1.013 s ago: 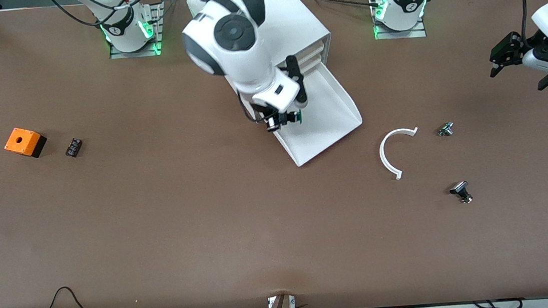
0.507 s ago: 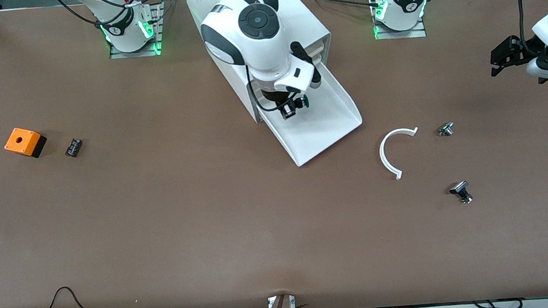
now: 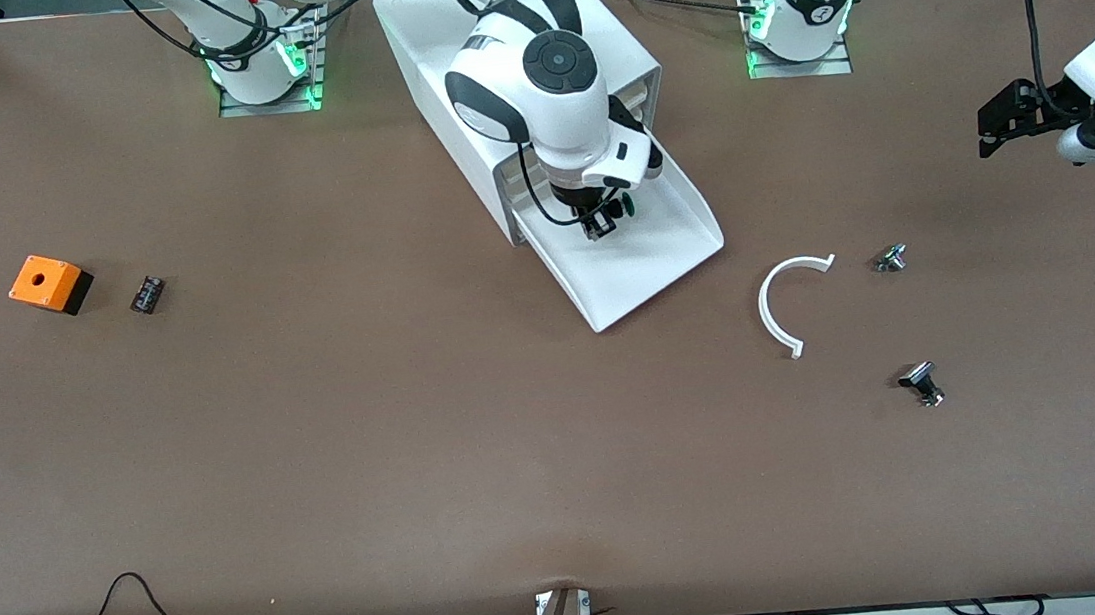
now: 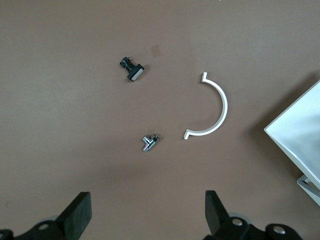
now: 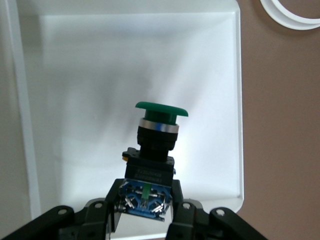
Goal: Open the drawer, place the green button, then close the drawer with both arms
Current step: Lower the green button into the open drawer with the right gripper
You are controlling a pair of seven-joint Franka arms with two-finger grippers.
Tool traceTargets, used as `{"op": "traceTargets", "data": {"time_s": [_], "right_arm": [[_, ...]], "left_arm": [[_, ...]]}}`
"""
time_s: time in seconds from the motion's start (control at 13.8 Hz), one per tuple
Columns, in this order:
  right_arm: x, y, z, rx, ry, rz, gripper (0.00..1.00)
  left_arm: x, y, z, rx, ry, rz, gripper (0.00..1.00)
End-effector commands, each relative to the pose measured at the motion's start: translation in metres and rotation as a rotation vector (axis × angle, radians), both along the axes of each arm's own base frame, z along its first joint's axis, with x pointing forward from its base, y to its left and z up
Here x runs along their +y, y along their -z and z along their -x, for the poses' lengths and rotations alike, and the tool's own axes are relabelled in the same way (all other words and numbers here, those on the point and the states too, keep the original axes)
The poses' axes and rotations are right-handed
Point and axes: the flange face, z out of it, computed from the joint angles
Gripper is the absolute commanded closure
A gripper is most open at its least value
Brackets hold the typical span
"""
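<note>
The bottom drawer of the white cabinet is pulled out; it fills the right wrist view. My right gripper is shut on the button and holds it over the open drawer. In the right wrist view the gripper clamps the blue base, with the green cap above the drawer floor. My left gripper is open and empty, up in the air over the table at the left arm's end; its fingers show spread wide in the left wrist view.
A white curved piece and two small black-and-silver parts lie beside the drawer toward the left arm's end. An orange box with a hole and a small black part lie toward the right arm's end.
My right gripper has carried the button from the drawer's rim on the right arm's side to over the drawer's inside. The left gripper shifted slightly.
</note>
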Motion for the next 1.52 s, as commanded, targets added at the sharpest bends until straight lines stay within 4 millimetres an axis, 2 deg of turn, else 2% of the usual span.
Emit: {"op": "traceTargets", "data": {"time_s": [0.0, 0.51, 0.72, 1.01, 1.23, 1.38, 1.45], "right_arm": [[0.01, 0.019, 0.004, -0.036, -0.031, 0.008, 0.76], [0.021, 0.05, 0.013, -0.054, -0.014, 0.025, 0.74], [0.029, 0.055, 0.019, -0.074, -0.032, 0.007, 0.74], [0.03, 0.067, 0.022, -0.077, -0.033, 0.026, 0.7], [0.035, 0.069, 0.027, -0.081, -0.039, 0.03, 0.7], [0.036, 0.069, 0.027, -0.093, -0.028, 0.026, 0.57], [0.037, 0.068, 0.029, -0.094, -0.013, 0.025, 0.34]], "left_arm": [[-0.004, -0.006, -0.004, 0.003, 0.005, -0.016, 0.0], [-0.003, -0.007, -0.004, 0.001, 0.002, -0.013, 0.0], [-0.002, -0.007, -0.004, 0.002, -0.004, 0.0, 0.0], [-0.002, -0.007, -0.004, 0.003, -0.004, 0.0, 0.0], [-0.002, -0.007, -0.004, 0.003, -0.004, 0.0, 0.0], [-0.001, -0.007, -0.004, 0.003, -0.005, 0.001, 0.0], [-0.002, -0.007, -0.004, 0.005, -0.004, 0.0, 0.0]]}}
